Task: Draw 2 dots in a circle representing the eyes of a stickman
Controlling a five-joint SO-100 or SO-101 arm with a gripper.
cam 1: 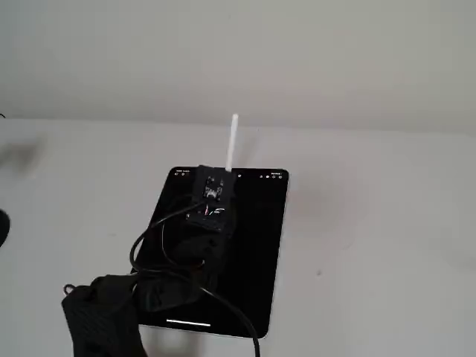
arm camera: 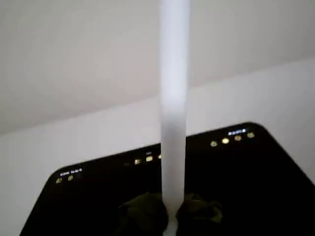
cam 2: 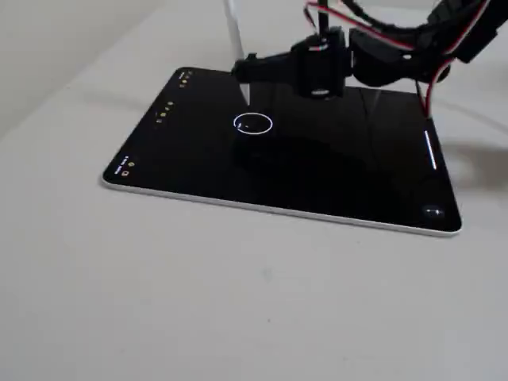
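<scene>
The gripper (cam 2: 248, 70) is clamped on a white stylus (cam 2: 234, 32) — held upright so its tip hangs above the circle (cam 2: 253, 125) on the tablet (cam 2: 198, 171).

Soft, even, dim light (faint shadows), blurry close-up stylus (arm camera: 173, 98) in wrist view

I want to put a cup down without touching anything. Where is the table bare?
The white table is bare in front of the tablet in a fixed view, and on both sides of it. It is crowded above the screen, where the gripper holds the stylus near the circle.
</scene>
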